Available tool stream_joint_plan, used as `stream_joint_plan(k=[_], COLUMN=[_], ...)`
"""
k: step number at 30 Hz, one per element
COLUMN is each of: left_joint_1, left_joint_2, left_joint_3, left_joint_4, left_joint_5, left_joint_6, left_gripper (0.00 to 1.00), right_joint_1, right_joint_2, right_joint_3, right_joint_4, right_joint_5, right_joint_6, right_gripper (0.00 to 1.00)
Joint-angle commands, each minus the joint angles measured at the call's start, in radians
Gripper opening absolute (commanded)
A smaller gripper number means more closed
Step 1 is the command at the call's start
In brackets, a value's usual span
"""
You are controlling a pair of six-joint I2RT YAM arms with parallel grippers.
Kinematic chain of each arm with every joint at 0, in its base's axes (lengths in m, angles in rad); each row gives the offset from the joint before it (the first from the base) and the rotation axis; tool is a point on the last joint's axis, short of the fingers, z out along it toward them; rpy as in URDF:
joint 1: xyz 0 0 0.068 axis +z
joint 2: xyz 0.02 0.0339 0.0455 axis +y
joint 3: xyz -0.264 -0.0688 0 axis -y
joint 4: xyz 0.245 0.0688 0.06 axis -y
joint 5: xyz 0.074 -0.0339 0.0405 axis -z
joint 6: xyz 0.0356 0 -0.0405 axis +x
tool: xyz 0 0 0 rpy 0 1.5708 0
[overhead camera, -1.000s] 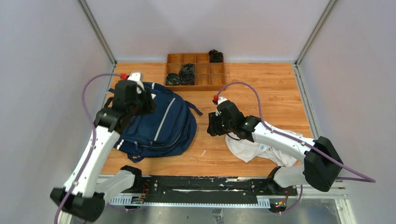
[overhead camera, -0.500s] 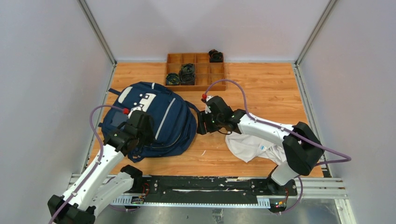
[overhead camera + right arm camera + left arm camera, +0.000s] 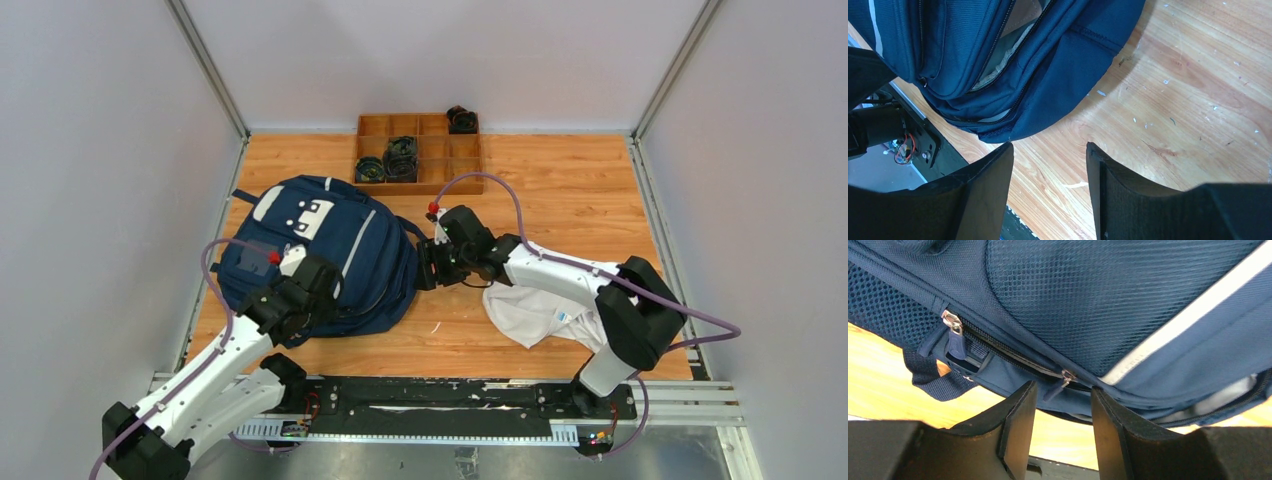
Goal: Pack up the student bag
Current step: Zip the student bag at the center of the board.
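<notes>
Top external shows the student bag [image 3: 345,250] lying flat, navy, grey-striped.

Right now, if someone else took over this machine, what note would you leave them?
Left pincer: open, empty, at the backpack's near edge, a zipper pull just ahead of its gap.
Right pincer: open, empty, over bare table by the backpack's right side.
Backpack lies flat, zips partly open, grey lining showing.
The white cloth lies outside it, under the right arm.
Done: nothing visibly packed. Left: probably widen the opening, then put the cloth in.
</notes>
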Motion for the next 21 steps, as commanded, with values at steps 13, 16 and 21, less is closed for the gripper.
stream_joint_plan(k=[13, 16, 21], left_joint_1=[-0.006, -0.006, -0.036], left_joint_2=[-0.118, -0.087, -0.022], left_joint_3=[-0.124, -0.105, -0.071], left_joint_4=[0.146, 0.157, 0.177], left_joint_5=[0.01, 0.065, 0.184], left_joint_6=[0.001, 0.049, 0.105], left_gripper=[0.13, 0.03, 0.0], right_joint_1=[-0.016, -0.016, -0.016], right_joint_2=[0.014, 0.02, 0.032], right_joint_3=[-0.009, -0.007, -0.008], right_joint_4=[0.02, 0.021, 0.027], right_joint_5=[-0.031, -0.034, -0.038], right_joint_6=[0.018, 0.021, 0.034], right_gripper=[0.58, 0.58, 0.57])
